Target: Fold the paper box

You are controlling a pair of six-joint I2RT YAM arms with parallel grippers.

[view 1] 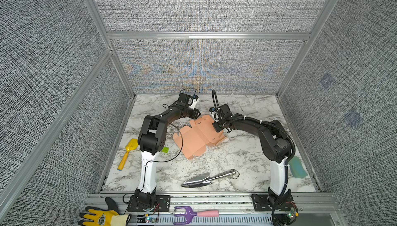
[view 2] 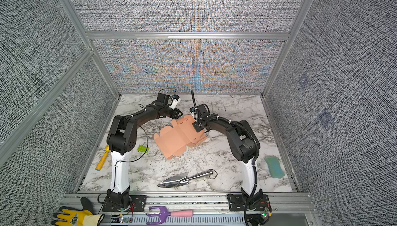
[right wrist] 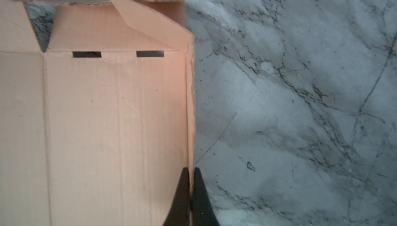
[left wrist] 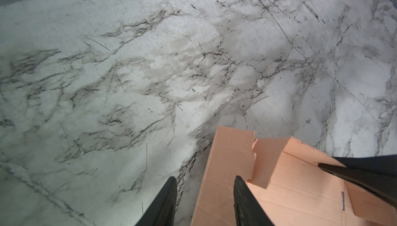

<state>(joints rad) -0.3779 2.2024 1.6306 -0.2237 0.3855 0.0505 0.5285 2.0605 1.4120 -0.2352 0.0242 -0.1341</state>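
The right gripper (right wrist: 191,169) pinches the raised side edge of the paper box (view 1: 196,141). The left gripper (left wrist: 204,178) is partly open, close to a standing flap.

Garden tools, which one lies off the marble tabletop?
The purple pink-handled fork on the front metal rail; the silver trowel and yellow shovel lie on the marble.

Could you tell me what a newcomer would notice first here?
The salmon-pink paper box, partly folded, lies at the centre of the marble table. The right end effector is shut on its raised side wall; the left end effector stands open at another flap.
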